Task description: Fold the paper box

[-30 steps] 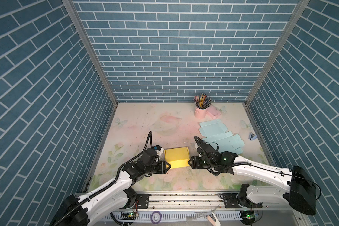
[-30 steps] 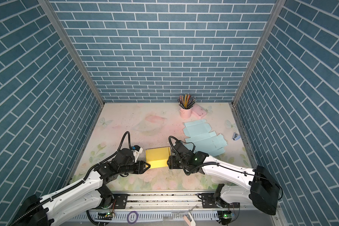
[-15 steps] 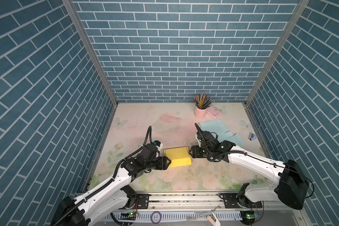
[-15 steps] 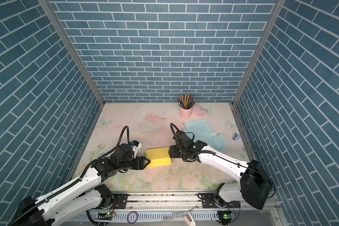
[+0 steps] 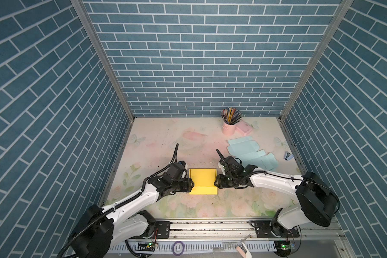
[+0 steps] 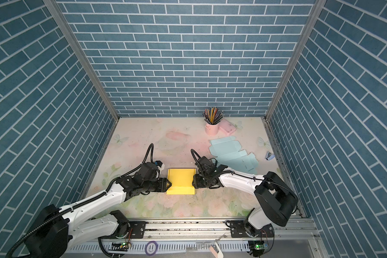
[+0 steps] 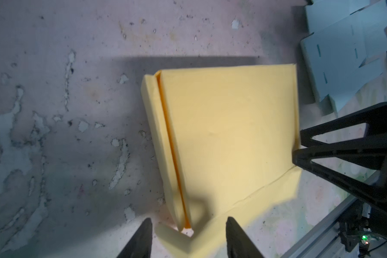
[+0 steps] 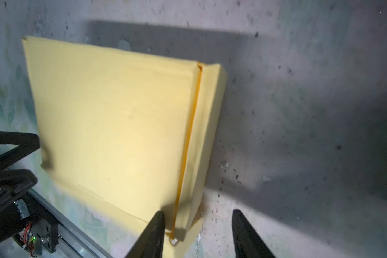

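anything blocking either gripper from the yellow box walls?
Nothing visible. The left gripper and right gripper each straddle a side wall of the yellow box, jaws open. The blue flat sheets lie farther back, apart from it.

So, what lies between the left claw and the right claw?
The yellow paper box lies between the left claw and the right claw, with one claw at each side of it. Both top views show this.

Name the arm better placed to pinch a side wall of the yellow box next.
Left, probably: the left gripper straddles its wall of the box squarely, jaws open. In the right gripper the wall sits off-centre, near one finger.
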Controlling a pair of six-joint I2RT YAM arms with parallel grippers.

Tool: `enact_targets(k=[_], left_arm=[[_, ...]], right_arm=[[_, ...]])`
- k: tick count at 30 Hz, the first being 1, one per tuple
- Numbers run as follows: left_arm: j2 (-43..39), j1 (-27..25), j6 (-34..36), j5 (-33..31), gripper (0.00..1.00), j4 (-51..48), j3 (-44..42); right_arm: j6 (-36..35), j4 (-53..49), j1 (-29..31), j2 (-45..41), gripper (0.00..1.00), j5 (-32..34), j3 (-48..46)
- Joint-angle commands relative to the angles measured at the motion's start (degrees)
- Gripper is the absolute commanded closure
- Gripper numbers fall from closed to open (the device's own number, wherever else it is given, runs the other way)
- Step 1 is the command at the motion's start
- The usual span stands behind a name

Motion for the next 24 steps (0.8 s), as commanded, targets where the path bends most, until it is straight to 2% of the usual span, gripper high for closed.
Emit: enact_targets(k=[1,7,13,18,24], left_arm=[[1.2,0.4,-0.7,-1.1,0.47,1.7,-2.5],[2.0,0.4,-0.3,-1.2,0.47,2.5,-1.9],[1.7,0.4,-0.3,-0.7,0.47,2.7,-1.5],[-0.8,0.4,-0.2,0.0,0.41,1.5,-1.5],[-1.9,0.1,-0.5,1.9,0.41,1.9,-1.6]], right_arm=[[0.8,0.8,0.0,1.1,0.52,0.1,-2.0],[0.4,0.3,0.1,0.4,0.52,1.3,-1.1],[0.7,-4.6,0.5,-5.4,0.5,4.3,-0.4],[2.8,-9.3,3.4,-10.2,0.48,6.9,-0.5],[3.9,-8.0,6.5,-6.4,0.48,6.6,1.0]])
